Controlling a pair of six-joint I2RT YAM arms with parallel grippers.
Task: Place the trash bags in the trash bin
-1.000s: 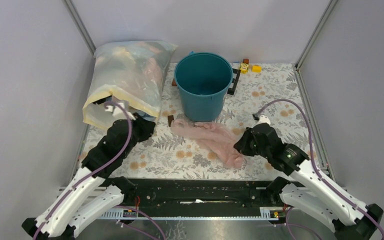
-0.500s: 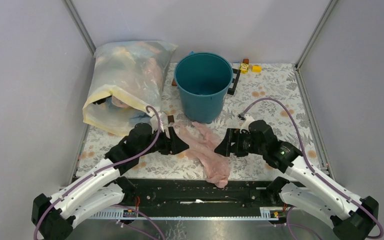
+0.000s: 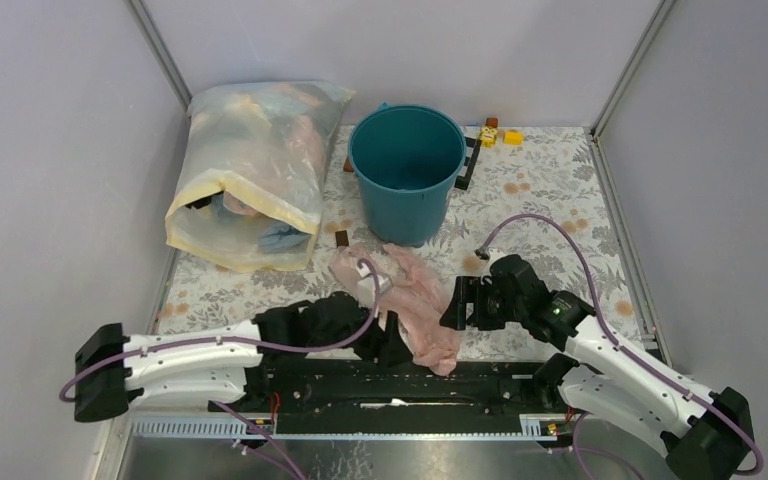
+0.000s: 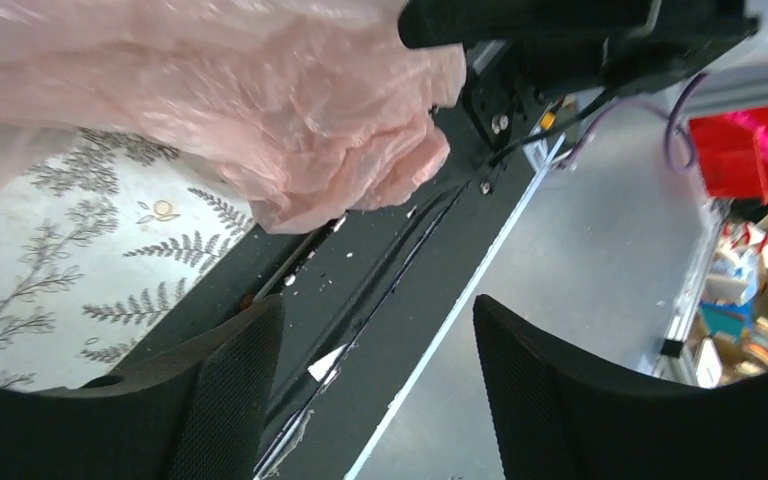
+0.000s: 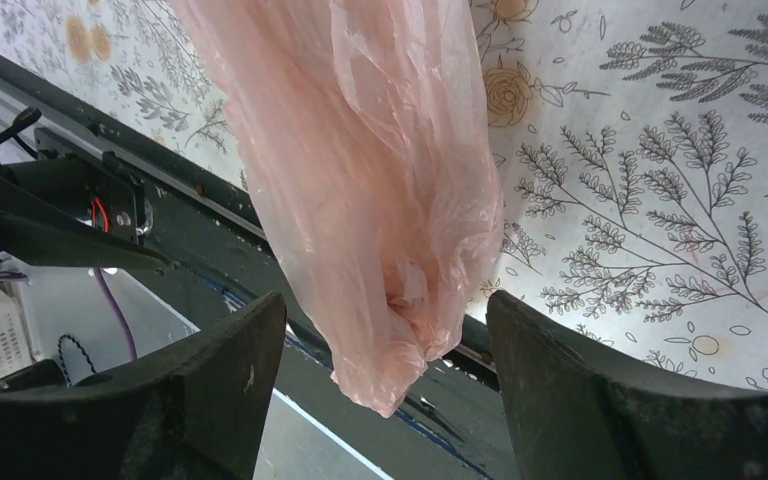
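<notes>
One pink bag (image 3: 415,300) lies crumpled on the worktop (image 3: 560,180) in front of the bin (image 3: 405,215), its end drooping over the near edge. The left gripper (image 4: 375,385) and right gripper (image 5: 388,375) flank it, jaws apart, holding nothing.

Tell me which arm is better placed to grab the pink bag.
Probably right: the right gripper stands open astride the trash bag; the left gripper, also open, has it beyond its fingertips.
</notes>
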